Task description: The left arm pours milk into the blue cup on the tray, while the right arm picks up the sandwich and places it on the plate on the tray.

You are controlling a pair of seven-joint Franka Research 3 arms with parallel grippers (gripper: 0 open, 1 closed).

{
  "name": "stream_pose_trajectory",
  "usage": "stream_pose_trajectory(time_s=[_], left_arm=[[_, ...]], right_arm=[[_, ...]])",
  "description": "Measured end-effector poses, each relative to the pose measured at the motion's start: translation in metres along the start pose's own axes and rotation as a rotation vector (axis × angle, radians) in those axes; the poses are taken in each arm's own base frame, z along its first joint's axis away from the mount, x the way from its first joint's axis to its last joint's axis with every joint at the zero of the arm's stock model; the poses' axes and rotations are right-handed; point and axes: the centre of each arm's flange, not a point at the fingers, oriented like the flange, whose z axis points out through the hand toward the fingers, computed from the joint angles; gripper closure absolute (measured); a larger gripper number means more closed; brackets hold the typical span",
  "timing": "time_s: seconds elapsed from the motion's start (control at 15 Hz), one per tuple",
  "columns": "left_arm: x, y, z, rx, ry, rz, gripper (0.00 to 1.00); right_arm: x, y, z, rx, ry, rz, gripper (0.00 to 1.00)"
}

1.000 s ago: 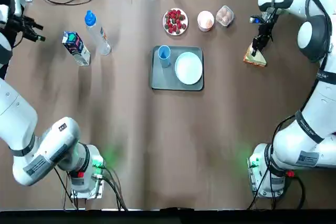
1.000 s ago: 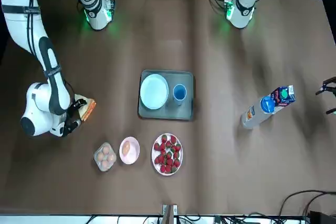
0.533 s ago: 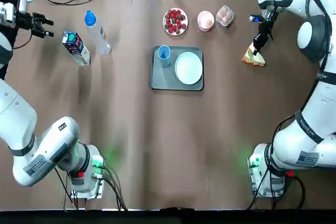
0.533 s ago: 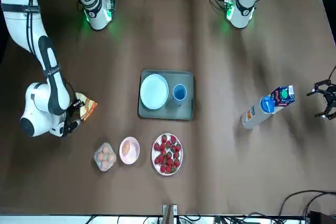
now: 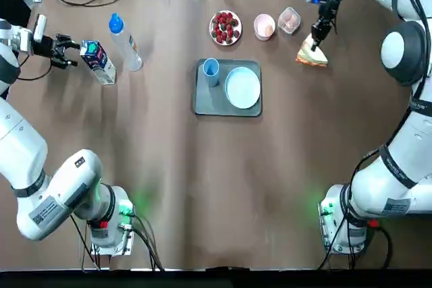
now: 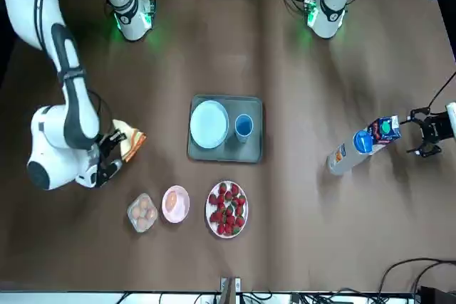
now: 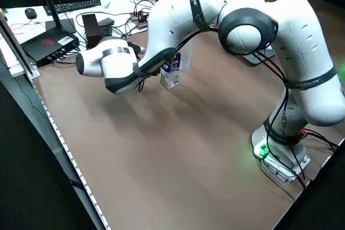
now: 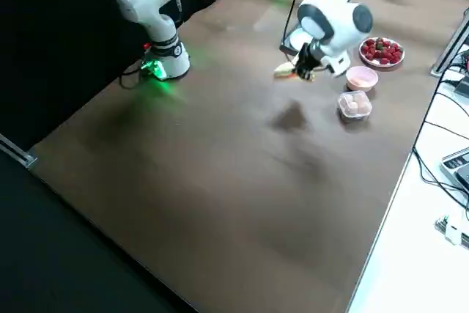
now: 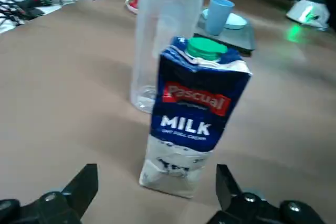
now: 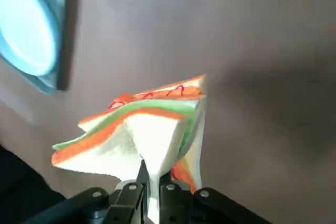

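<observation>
The milk [image 5: 98, 63] stands at the far left of the table, a white and blue carton with a green cap [image 9: 203, 48]. My left gripper [image 5: 65, 52] is open just to its left, and both fingers [image 9: 83, 186] point at the carton without touching it. My right gripper [image 5: 316, 36] is shut on the sandwich [image 5: 310, 54] and holds it above the table, right of the tray [image 5: 205, 102]. The blue cup [image 5: 210, 69] and white plate [image 5: 242, 87] sit on the tray. The sandwich [image 10: 137, 127] hangs from the pinched fingers.
A clear bottle with a blue cap [image 5: 125, 44] stands right beside the milk, on its tray side. A dish of red berries [image 5: 225, 27], a pink bowl [image 5: 264, 26] and a clear box of eggs [image 5: 289, 20] line the far edge behind the tray. Cables lie beyond the table.
My right gripper has lifted the sandwich off the table and carried it left, toward the tray. My left gripper has swung in close to the milk carton, fingers still open.
</observation>
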Motion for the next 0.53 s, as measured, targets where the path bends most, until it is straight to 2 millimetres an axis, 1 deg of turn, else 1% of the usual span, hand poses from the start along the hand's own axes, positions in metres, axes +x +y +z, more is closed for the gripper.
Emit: stream_pose_trajectory(time_s=[0.07, 0.13, 0.2, 0.33, 0.4, 0.53], left_arm=[[-0.001, 0.0, 0.004, -0.012, 0.008, 0.003, 0.01], [-0.003, -0.001, 0.008, -0.02, 0.011, 0.004, 0.01], [-0.004, -0.001, 0.012, -0.028, 0.012, 0.017, 0.01], [-0.009, -0.001, 0.017, -0.038, 0.021, 0.053, 0.01], [-0.012, -0.001, 0.02, -0.042, 0.025, 0.068, 0.01], [-0.016, -0.001, 0.025, -0.051, 0.031, 0.1, 0.01]], right_arm=[[0.008, -0.025, 0.001, 0.004, 0.0, 0.015, 0.9], [0.019, -0.052, 0.006, 0.013, -0.004, 0.036, 0.9], [0.032, -0.085, 0.016, 0.029, -0.007, 0.062, 0.9], [0.057, -0.139, 0.038, 0.042, 0.014, 0.1, 0.9], [0.068, -0.162, 0.051, 0.044, 0.041, 0.129, 0.9], [0.087, -0.198, 0.081, 0.055, 0.08, 0.173, 0.9]])
